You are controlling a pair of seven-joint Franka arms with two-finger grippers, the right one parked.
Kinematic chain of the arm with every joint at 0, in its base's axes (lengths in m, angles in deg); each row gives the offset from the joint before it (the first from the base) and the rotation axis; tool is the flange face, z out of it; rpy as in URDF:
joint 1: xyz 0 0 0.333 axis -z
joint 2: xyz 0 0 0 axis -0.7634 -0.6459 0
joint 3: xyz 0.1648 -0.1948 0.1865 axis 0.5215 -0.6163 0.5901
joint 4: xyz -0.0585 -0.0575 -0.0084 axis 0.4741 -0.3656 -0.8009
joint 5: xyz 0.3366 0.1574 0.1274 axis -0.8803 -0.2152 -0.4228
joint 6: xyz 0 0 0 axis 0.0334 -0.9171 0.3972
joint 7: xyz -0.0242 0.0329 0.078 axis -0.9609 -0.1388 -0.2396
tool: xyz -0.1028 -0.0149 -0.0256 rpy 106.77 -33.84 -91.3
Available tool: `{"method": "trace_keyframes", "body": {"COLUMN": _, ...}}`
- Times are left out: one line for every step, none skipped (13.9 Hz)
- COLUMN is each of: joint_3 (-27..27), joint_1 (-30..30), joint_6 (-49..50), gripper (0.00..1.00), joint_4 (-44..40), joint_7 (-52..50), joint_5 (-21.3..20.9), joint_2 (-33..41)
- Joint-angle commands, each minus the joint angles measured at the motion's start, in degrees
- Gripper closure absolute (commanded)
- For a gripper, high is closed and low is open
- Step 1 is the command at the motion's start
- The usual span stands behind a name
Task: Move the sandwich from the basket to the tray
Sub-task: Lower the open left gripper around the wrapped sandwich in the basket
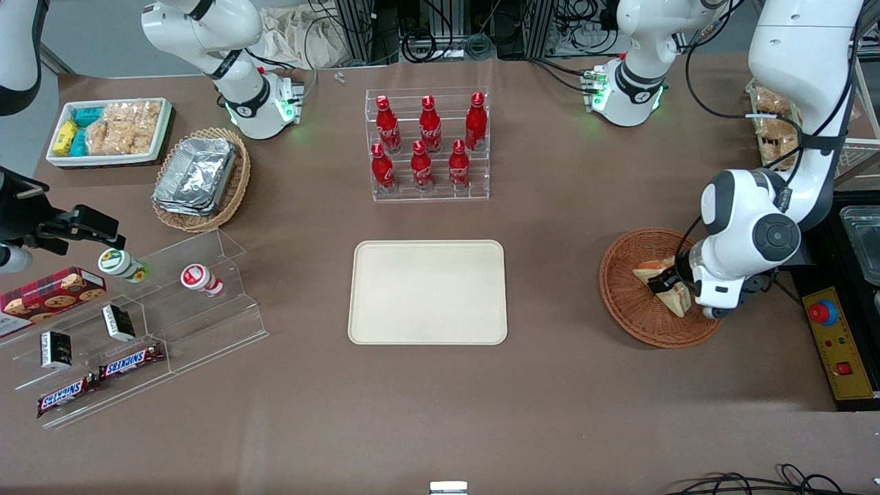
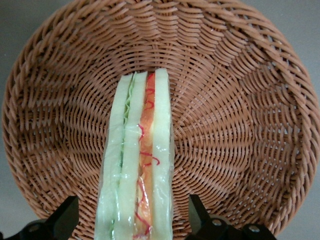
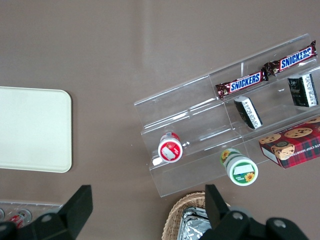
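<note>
The sandwich (image 1: 654,273) lies in the reddish-brown wicker basket (image 1: 619,306) toward the working arm's end of the table. In the left wrist view the sandwich (image 2: 137,165) stands on edge, showing white bread with green and red-orange filling, on the basket's woven floor (image 2: 225,115). My left gripper (image 1: 670,282) is low over the basket, open, with one finger (image 2: 65,217) on each side of the sandwich and a small gap at both sides. The cream-beige tray (image 1: 427,292) lies flat at the table's middle, with nothing on it.
A clear rack of red cola bottles (image 1: 427,146) stands farther from the front camera than the tray. A tan basket with foil containers (image 1: 199,177), a white snack tray (image 1: 110,130) and a clear stepped display (image 1: 137,323) lie toward the parked arm's end. A control box (image 1: 835,344) sits beside the basket.
</note>
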Motion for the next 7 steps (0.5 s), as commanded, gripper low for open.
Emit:
{"method": "trace_keyframes", "body": {"joint_3": 0.02, "joint_1": 0.34, "joint_6": -1.44, "gripper": 0.65, "joint_4": 0.42, "joint_7": -1.98, "joint_5": -1.23, "joint_2": -0.21}}
{"method": "trace_keyframes", "body": {"joint_3": 0.02, "joint_1": 0.34, "joint_6": -1.7, "gripper": 0.81, "joint_4": 0.42, "joint_7": -1.98, "joint_5": -1.23, "joint_2": -0.3}}
{"method": "trace_keyframes", "body": {"joint_3": 0.02, "joint_1": 0.34, "joint_6": -1.79, "gripper": 0.96, "joint_4": 0.42, "joint_7": -1.98, "joint_5": -1.23, "joint_2": -0.3}}
{"method": "trace_keyframes", "body": {"joint_3": 0.02, "joint_1": 0.34, "joint_6": -1.79, "gripper": 1.0, "joint_4": 0.42, "joint_7": -1.98, "joint_5": -1.23, "joint_2": -0.3}}
{"method": "trace_keyframes", "body": {"joint_3": 0.02, "joint_1": 0.34, "joint_6": -1.79, "gripper": 1.0, "joint_4": 0.24, "joint_7": -1.98, "joint_5": -1.23, "joint_2": -0.3}}
{"method": "trace_keyframes", "body": {"joint_3": 0.02, "joint_1": 0.34, "joint_6": -1.62, "gripper": 1.0, "joint_4": 0.07, "joint_7": -2.33, "joint_5": -1.23, "joint_2": -0.13}}
{"method": "trace_keyframes", "body": {"joint_3": 0.02, "joint_1": 0.51, "joint_6": -0.75, "gripper": 1.0, "joint_4": -1.06, "joint_7": -2.85, "joint_5": -1.23, "joint_2": 0.4}}
